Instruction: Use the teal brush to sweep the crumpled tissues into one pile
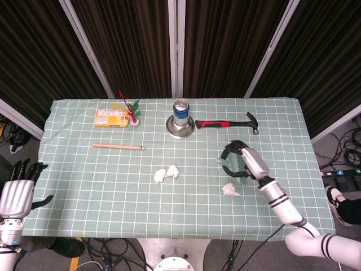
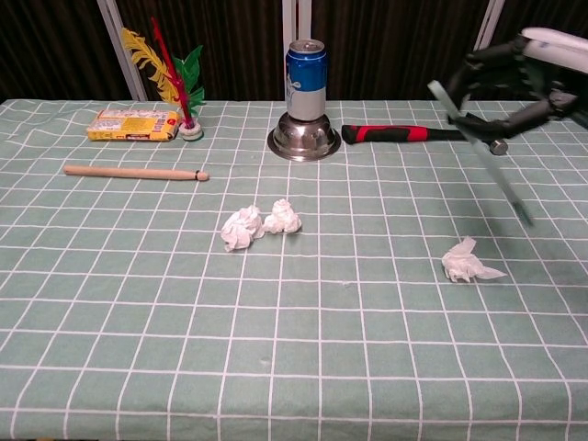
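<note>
The table [image 2: 110,276] is covered with a matt green cloth with white grid lines. The crumpled tissues [image 2: 261,223] look like soft, rough white paper. The teal brush [image 2: 482,152] seems to be smooth plastic. The can [image 2: 307,69] is glossy blue metal and stands on a shiny steel bowl [image 2: 305,141]. The stick [image 2: 136,172] is plain wood, and the hammer [image 2: 413,134] has a glossy red and black grip.

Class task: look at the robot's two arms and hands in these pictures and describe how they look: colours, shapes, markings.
The right arm is glossy white and tubular, with black rings at the joints. The right hand has a pale silver back and black fingers. The left hand matches it: a silver-white back and black fingers, at the frame's left edge. No sleeves show.
</note>
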